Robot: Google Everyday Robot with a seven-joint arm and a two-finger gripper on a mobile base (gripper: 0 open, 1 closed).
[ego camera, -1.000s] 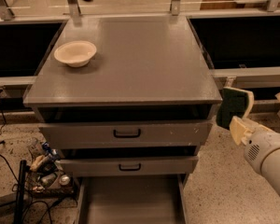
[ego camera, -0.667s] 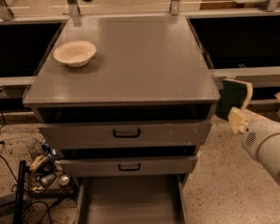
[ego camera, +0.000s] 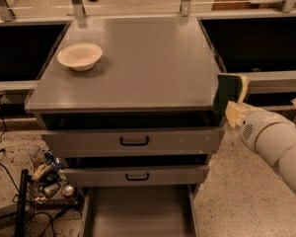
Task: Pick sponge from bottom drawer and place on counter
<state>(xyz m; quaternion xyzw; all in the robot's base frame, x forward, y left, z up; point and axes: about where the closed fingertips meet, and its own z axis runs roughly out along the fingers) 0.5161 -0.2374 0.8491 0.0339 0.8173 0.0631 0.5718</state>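
The dark green sponge [ego camera: 229, 93] with a paler edge is held in my gripper [ego camera: 232, 105] at the counter's front right corner, about level with the top. My gripper is shut on the sponge, with a cream fingertip [ego camera: 235, 113] just under it and the white arm [ego camera: 276, 144] reaching in from the lower right. The counter [ego camera: 148, 63] is a flat grey top. The bottom drawer [ego camera: 138, 214] is pulled out, and the part of its grey floor in view holds nothing.
A cream bowl [ego camera: 79, 56] sits at the counter's left. Two grey drawers with black handles [ego camera: 134, 141] are below the top. Cables and small clutter [ego camera: 47, 179] lie on the floor at left. Dark recessed bays [ego camera: 256, 41] flank the cabinet.
My gripper has lifted the sponge up and slightly left, from beside the drawer fronts to the level of the counter's right front corner.
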